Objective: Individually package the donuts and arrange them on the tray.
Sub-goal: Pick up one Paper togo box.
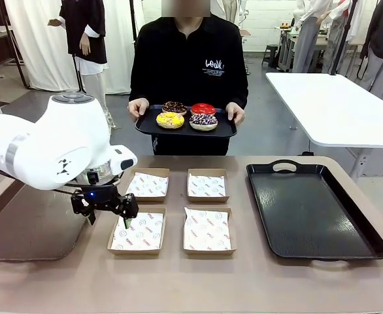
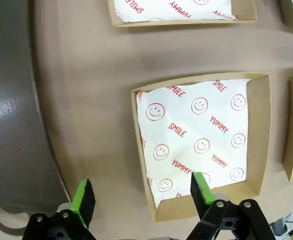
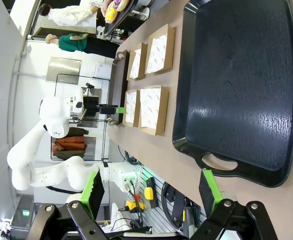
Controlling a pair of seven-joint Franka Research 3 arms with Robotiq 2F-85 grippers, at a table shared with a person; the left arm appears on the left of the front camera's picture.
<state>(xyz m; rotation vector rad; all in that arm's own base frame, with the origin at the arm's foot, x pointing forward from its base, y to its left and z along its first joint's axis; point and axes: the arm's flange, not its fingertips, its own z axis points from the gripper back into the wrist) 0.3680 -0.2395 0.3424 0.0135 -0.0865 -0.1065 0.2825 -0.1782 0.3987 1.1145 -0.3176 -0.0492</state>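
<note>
we saw the donuts (image 1: 186, 115) on a small tray (image 1: 225, 131) held by the person (image 1: 188, 59) across the table (image 1: 178, 281), left gripper (image 2: 141, 194) spread wide and empty over a paper-lined box (image 2: 259, 150), right gripper (image 3: 151, 189) likewise wide, empty, facing the large tray (image 3: 236, 75)

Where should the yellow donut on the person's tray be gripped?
Probably from above, pinching the left side of the yellow donut: one finger in the hole, one outside. It lies flat on the held tray, with other donuts close behind and to its right.

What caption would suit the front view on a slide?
A person holds a small tray of four donuts; paper-lined boxes, a large black tray and the left arm's open fingers wait.
</note>
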